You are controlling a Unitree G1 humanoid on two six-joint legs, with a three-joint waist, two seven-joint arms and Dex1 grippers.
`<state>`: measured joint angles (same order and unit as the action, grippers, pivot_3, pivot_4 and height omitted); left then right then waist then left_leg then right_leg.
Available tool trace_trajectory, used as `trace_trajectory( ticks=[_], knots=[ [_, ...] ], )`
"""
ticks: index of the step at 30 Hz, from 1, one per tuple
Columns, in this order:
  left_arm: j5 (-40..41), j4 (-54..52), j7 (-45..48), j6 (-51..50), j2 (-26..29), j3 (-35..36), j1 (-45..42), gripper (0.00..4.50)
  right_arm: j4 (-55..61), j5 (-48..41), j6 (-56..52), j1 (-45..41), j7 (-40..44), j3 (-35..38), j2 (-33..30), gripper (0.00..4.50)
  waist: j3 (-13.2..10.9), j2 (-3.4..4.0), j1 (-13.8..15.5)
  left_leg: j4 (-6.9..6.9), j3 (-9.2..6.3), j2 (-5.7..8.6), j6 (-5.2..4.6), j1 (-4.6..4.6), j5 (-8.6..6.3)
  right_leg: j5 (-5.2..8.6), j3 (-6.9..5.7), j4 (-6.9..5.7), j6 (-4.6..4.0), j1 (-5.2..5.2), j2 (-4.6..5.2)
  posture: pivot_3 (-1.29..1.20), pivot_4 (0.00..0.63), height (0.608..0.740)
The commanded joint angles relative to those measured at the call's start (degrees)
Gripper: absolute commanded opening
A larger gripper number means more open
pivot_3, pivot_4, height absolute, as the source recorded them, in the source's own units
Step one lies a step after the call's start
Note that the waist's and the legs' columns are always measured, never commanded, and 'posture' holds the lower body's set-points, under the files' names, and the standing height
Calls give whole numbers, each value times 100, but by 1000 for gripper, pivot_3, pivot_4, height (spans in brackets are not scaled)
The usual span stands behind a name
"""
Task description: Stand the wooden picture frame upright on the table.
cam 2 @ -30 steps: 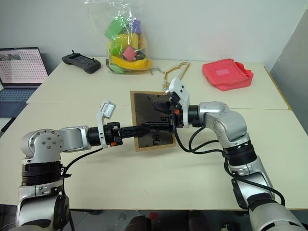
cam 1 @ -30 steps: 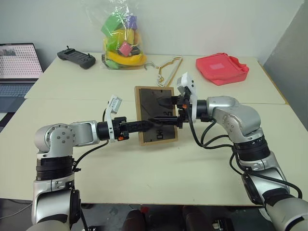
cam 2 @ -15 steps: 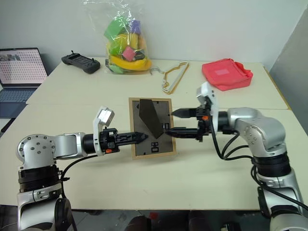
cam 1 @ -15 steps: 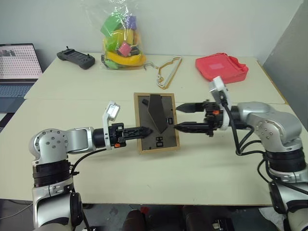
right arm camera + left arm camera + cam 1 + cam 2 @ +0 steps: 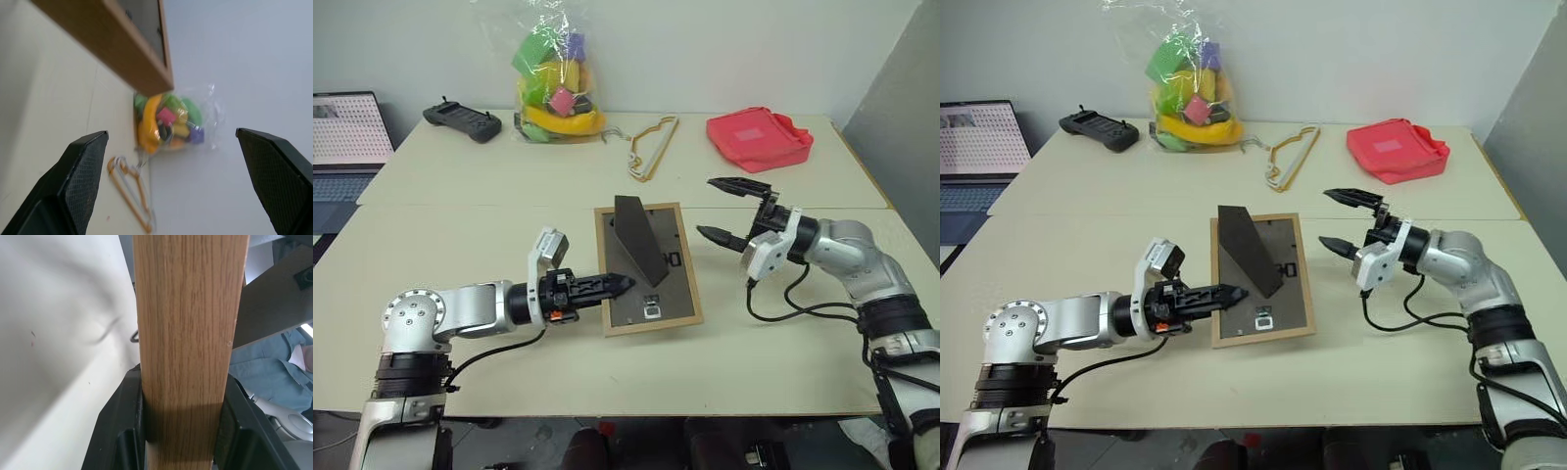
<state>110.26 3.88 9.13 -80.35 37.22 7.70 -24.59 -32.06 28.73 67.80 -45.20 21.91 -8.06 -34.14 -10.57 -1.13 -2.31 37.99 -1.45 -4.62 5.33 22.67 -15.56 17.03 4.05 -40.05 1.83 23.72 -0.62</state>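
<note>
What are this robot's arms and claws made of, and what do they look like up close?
Both arms are rounded silver-grey shells joined by black rings, with loose black cables looping beside them. Each ends in a gripper with two slim, pointed black fingers: the left gripper and the right gripper. A small white box sits at each wrist, with orange-red spots by the finger bases. The finger pads have a fine cross-hatched texture.

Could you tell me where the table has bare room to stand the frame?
Free: the table left of the wooden picture frame, below the remote and toy bag; also the front edge. Crowded: between frame and right gripper, near the hanger.
</note>
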Motion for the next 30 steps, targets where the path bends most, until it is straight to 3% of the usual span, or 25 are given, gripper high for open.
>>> trace_trajectory(
  ticks=[1,7,11,18,21,24,26,30],
  knots=[
    [274,-273,83,210,20,-9,-41,1281,-95,488,732,-319,-667,-11,99,4431,0,0,2,1,1,1,0,0,0,0,0,0,0,0,1,0,150,740],
    [274,-438,106,302,37,-170,38,1281,-120,835,1013,-450,-1013,-259,302,4431,0,0,29,2,0,2,1,-6,1,0,-1,2,0,-9,3,0,150,740],
    [274,-513,209,313,113,-210,85,1281,-295,902,1035,-601,-1131,-429,324,3767,0,0,30,2,0,2,1,-8,1,0,0,2,0,-11,4,0,150,740],
    [274,-740,233,465,185,-273,186,1281,-441,1127,1026,-739,-1422,-531,253,2213,0,0,30,1,-1,3,1,-12,1,0,0,2,0,-15,4,0,150,740],
    [274,-919,129,613,242,-281,287,1281,-434,1237,1039,-751,-1537,-551,213,1852,0,0,33,1,0,3,1,-13,0,0,1,2,0,-16,4,0,150,740],
    [274,-924,72,736,261,-210,375,2147,-476,1333,1061,-778,-1622,-585,170,1778,0,0,33,1,-1,3,1,-14,0,0,0,2,0,-17,4,0,150,740],
    [274,-828,-26,865,262,-100,319,2718,-602,1276,1068,-817,-1618,-641,128,1372,0,0,35,1,0,3,1,-14,0,0,0,2,0,-18,4,0,150,740],
    [274,-399,-399,1199,522,390,138,3448,-1075,578,978,-899,-1212,-914,61,1362,0,0,36,2,0,4,0,-15,0,0,1,2,0,-20,5,0,150,740]
  ],
)
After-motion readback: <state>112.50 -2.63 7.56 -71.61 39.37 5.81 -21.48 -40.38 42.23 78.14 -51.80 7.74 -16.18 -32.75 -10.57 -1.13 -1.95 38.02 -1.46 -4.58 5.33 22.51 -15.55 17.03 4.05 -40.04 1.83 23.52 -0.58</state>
